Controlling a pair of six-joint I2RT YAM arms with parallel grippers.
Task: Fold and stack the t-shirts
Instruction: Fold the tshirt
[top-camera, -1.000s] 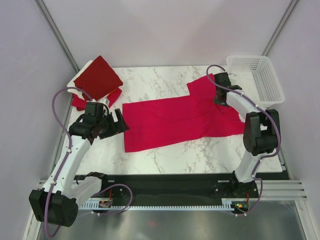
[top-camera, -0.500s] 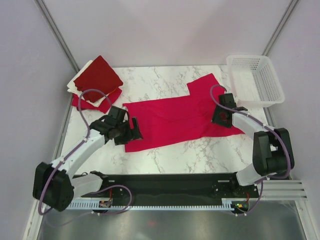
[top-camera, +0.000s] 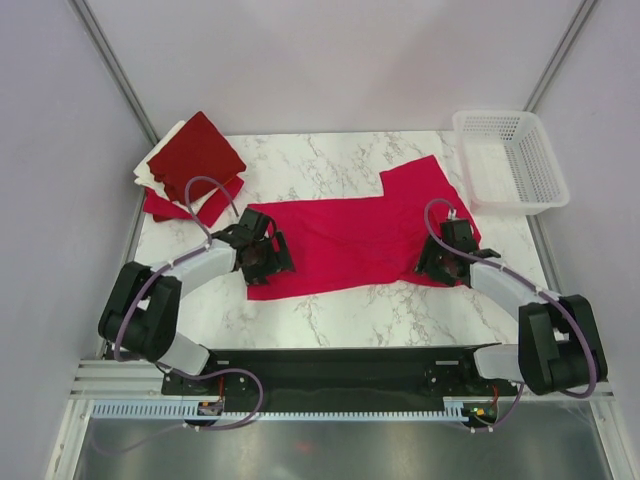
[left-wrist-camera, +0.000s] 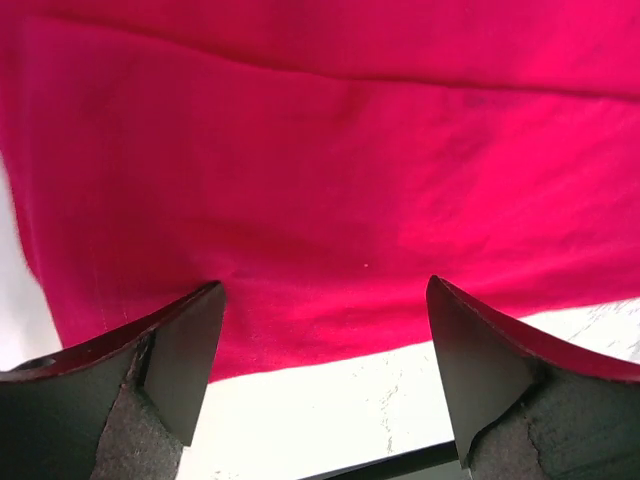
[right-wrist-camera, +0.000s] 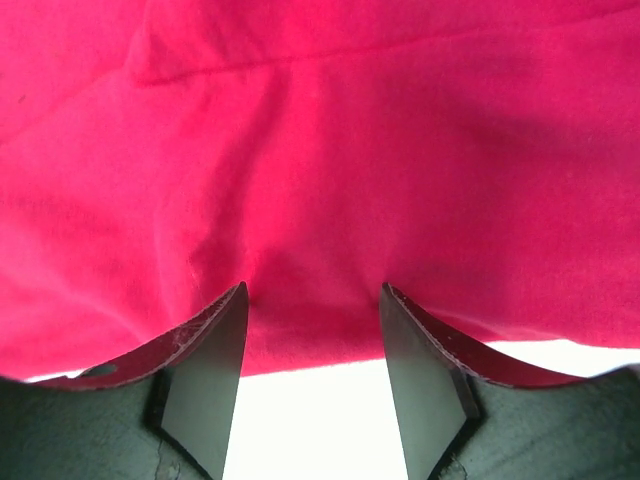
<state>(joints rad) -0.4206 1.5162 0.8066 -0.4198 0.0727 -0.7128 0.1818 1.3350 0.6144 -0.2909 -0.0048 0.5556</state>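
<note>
A bright crimson t-shirt lies spread flat across the middle of the marble table. My left gripper is low over its near left corner, jaws wide open. In the left wrist view the left gripper straddles the shirt's near hem with nothing pinched. My right gripper is at the shirt's near right edge. In the right wrist view the right gripper is open, with its fingertips pressing on the cloth just inside the hem. Folded t-shirts sit stacked at the back left, dark red on top.
A white lattice basket stands at the back right corner. Red and cream folded cloth shows under the dark red shirt in the stack. Bare marble runs between the shirt's near hem and the table's front edge.
Both arms have swung in and down to the shirt's near hem, the left from beside the stack, the right from the far right sleeve. The right jaws have spread wider.
</note>
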